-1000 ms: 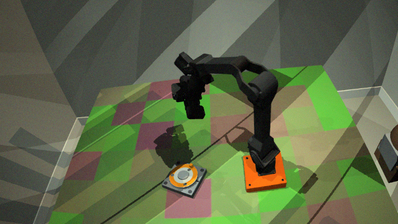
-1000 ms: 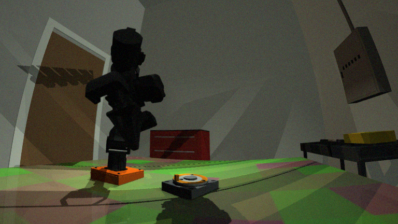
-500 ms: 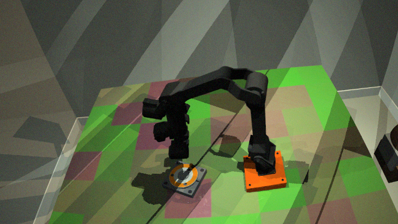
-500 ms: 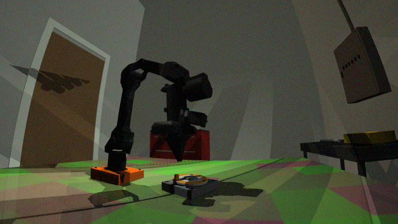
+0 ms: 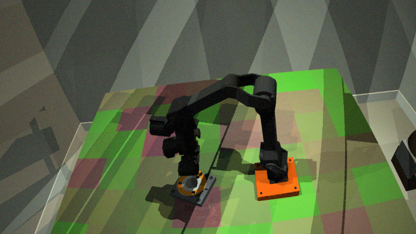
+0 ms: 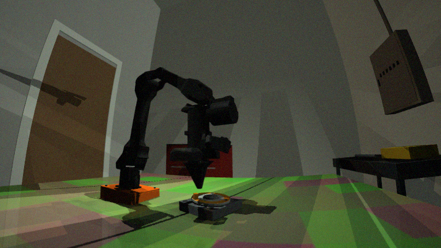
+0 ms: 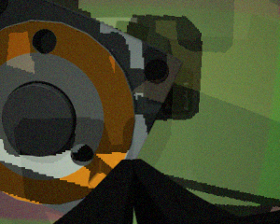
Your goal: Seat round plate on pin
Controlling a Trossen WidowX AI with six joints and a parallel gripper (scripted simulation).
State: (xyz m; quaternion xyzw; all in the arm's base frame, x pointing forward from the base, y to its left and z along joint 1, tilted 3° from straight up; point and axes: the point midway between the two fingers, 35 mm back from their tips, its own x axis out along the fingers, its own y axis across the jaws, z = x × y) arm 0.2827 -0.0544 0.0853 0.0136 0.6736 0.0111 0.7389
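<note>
The round plate (image 5: 183, 189) (image 6: 198, 199) (image 7: 119, 103), orange outside and grey inside, sits around the dark post (image 5: 192, 183) (image 7: 37, 119) on the dark square base (image 5: 200, 201) (image 6: 212, 213) (image 7: 166, 88). In the exterior view its rim stands a little above the base; the exact tilt is hard to tell. The orange tab (image 7: 97, 178) shows in the wrist view beside a dark hole (image 7: 81, 153), near the fingertips. The pin cannot be made out. My gripper (image 6: 199, 187) (image 7: 131, 169) is shut and empty, pointing down, its tips just above and beside the plate's rim, no contact visible. The arm hides the tips in the top view.
The arm's orange mount (image 5: 275, 188) (image 6: 130, 194) stands on the patchwork-coloured table beside the base. A red cabinet (image 6: 224, 167) stands behind the table. A dark side bench (image 6: 367, 165) with a yellow box (image 6: 395, 152) is far off to the right.
</note>
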